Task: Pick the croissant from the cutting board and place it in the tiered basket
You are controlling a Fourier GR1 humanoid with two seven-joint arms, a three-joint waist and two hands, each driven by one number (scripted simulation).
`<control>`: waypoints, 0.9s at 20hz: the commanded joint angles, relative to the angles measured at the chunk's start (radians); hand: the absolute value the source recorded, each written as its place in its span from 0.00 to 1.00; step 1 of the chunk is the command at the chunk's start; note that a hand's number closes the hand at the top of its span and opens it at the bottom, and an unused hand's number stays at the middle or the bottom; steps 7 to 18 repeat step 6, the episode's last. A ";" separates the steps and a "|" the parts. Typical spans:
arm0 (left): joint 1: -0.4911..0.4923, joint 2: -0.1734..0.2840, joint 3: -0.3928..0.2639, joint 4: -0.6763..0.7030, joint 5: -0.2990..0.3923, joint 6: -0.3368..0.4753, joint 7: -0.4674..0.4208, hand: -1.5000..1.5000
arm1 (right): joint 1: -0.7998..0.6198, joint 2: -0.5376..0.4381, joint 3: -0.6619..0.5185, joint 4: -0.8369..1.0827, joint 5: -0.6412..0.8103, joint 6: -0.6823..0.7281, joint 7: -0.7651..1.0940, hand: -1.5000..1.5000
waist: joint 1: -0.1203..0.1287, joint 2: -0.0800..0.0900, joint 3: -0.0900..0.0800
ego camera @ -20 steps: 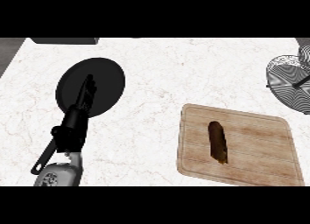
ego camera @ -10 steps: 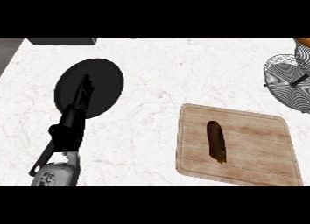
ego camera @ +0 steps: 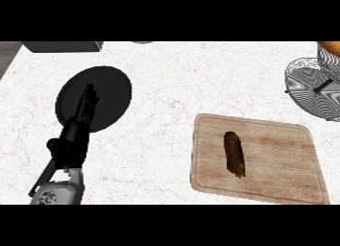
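Note:
A dark brown croissant (ego camera: pixel 235 153) lies lengthwise in the middle of the wooden cutting board (ego camera: pixel 279 163) at the lower right of the head view. The wire tiered basket (ego camera: pixel 320 89) stands at the right edge, partly cut off. My left hand (ego camera: pixel 83 108) reaches up from the lower left, seen edge-on with straight fingers over a black frying pan, far to the left of the board. It holds nothing. My right hand does not show.
A dark grey box (ego camera: pixel 63 46) sits at the counter's back left. An orange round object (ego camera: pixel 337 47) shows at the top right corner above the basket. White marble counter (ego camera: pixel 173 81) spreads between the frying pan and the board.
The view has shifted slightly, so the basket and an orange object show more at the right. The left hand and the croissant stay where they were.

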 commanded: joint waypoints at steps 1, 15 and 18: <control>0.021 -0.030 -0.020 -0.020 -0.010 0.022 -0.008 0.50 | 0.163 -0.088 -0.142 0.061 -0.100 0.064 -0.105 0.00 | -0.010 0.000 0.001; 0.024 -0.021 -0.033 -0.019 -0.043 0.032 0.005 0.50 | 0.383 -0.219 -0.271 0.190 -0.178 0.223 -0.255 0.00 | -0.019 0.000 0.003; 0.024 -0.021 -0.033 -0.019 -0.043 0.032 0.005 0.50 | 0.383 -0.219 -0.271 0.190 -0.178 0.223 -0.255 0.00 | -0.019 0.000 0.003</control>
